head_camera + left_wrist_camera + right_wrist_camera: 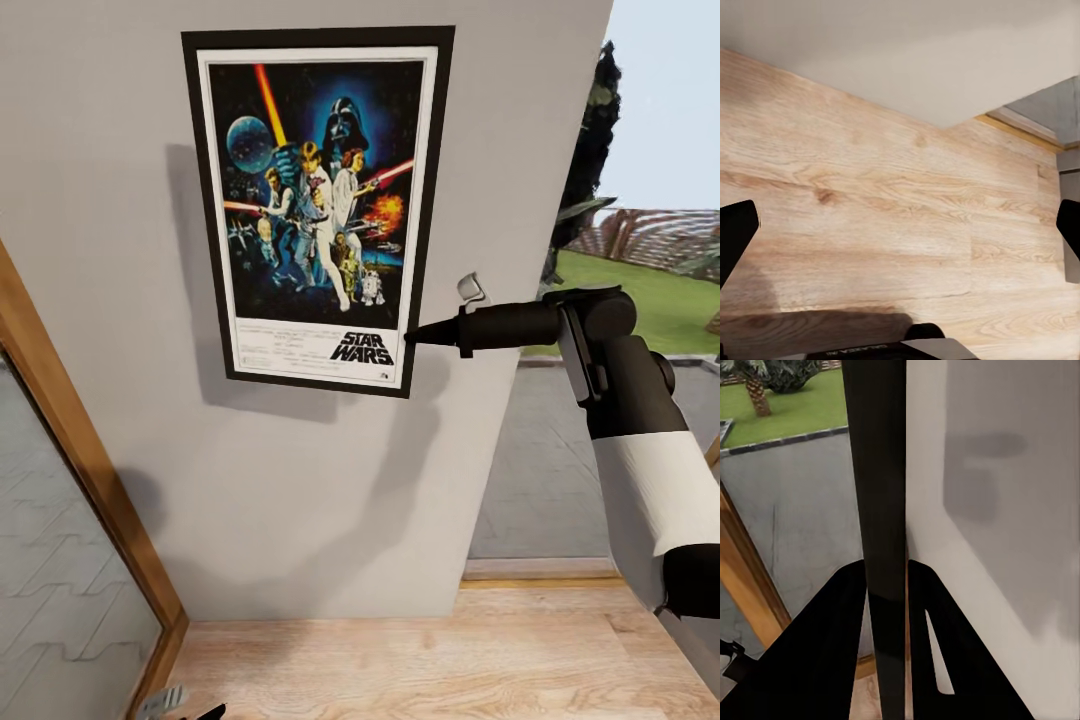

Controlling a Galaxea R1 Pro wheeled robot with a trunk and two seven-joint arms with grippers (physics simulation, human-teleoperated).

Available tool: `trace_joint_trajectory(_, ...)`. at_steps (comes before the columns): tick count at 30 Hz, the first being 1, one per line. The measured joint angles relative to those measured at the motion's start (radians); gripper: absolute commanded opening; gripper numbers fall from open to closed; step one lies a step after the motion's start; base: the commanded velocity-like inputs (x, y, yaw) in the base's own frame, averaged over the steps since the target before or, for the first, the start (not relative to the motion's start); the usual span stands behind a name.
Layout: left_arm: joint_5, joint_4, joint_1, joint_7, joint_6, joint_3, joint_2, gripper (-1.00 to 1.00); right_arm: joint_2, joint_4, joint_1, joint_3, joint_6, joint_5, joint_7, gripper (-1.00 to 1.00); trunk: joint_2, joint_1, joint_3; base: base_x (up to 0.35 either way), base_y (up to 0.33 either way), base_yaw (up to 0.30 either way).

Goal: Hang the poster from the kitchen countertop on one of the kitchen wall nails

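Grey wall [300, 500] filled most of the head view, rising from a pale wooden floor [450, 650]. Held in front of that wall, not touching it, was the poster [315, 210], upright, its black frame and white border enclosing the colourful figures and the "STAR WARS" logo at the bottom. The right claw [418, 334] reached in from the right, its black fingertips pinching the poster's lower right edge, just beside the logo. In the right wrist view the poster's dark edge [883, 532] ran straight between the two black fingers [817, 660], which were clamped on it from either side, the wall close on one side.

A small grey metal piece [470, 290] sat on the right claw just above its fingers; what it was could not be told. Left of the poster a wooden-framed glass panel [70, 560] slanted down to the floor. Right of the wall's end, paving and green lawn [660, 300] showed outside.

The left claw [900, 232] hung low over the floorboards, its fingers spread wide apart with nothing between them.
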Motion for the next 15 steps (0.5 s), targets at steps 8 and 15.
trace_joint_trajectory(8, 0.000, 0.000, 0.000, 0.000, 0.000, 0.000, 0.000, 1.00, 0.000, 0.000, 0.000, 0.000, 0.000, -0.001, 0.000, -1.00, 0.000, 0.000, 0.000, 0.000, 0.085, 0.000)
trace_joint_trajectory(15, 0.000, 0.000, 0.000, 0.000, 0.000, 0.000, 0.000, 1.00, 0.000, 0.000, 0.000, 0.000, 0.000, -0.001, 0.000, -1.00, 0.000, 0.000, 0.000, 0.000, 0.109, 0.000)
